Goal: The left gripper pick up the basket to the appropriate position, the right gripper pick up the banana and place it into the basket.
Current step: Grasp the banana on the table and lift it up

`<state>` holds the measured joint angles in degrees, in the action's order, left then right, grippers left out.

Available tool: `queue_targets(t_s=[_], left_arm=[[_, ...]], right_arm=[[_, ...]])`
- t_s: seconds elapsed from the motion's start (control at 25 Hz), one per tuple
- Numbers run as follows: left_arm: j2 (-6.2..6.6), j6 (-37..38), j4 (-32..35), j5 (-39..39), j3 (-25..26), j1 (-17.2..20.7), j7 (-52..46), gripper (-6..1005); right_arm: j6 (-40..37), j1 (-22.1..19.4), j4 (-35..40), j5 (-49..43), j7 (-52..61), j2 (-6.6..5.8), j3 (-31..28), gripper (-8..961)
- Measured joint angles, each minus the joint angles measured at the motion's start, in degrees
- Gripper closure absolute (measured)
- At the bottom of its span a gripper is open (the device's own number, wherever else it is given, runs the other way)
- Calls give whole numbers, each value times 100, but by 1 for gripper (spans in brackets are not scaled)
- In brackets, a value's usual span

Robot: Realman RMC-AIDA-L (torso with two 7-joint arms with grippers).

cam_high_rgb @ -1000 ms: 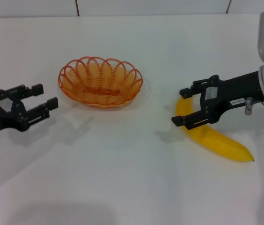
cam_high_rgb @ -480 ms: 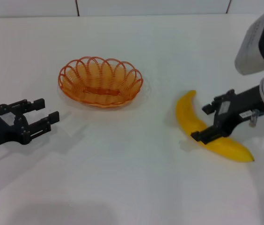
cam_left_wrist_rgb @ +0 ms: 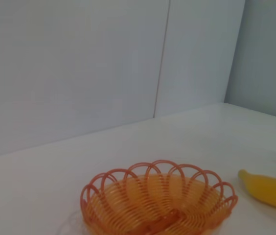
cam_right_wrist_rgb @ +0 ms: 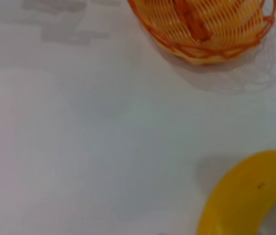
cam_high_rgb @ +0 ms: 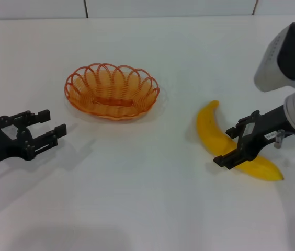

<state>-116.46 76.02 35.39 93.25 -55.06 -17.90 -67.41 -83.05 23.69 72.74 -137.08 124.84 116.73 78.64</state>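
Right hand (cam_high_rgb: 233,145) straddles banana (cam_high_rgb: 214,135), fingers apart.

A white table (cam_high_rgb: 147,209) meets a pale panelled wall (cam_left_wrist_rgb: 79,63) behind.

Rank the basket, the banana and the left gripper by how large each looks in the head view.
1. basket
2. banana, close in length but slimmer
3. left gripper, open, smallest
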Motion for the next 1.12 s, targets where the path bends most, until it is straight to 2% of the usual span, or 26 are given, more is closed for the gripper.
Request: queue_targets(t_s=[0.32,0.96,1.12], left_arm=[[0,0,0,0,-11,-7,0,409],[0,0,3,61,-13,-21,0,409],[0,0,3,62,-14,-20,0,409]], right_arm=[[319,267,-582,-103,-23,-2,6,80],[351,285,-647,-104,-45,-8,-29,97],[310,310,-647,-99,-47,-11,-49,214]])
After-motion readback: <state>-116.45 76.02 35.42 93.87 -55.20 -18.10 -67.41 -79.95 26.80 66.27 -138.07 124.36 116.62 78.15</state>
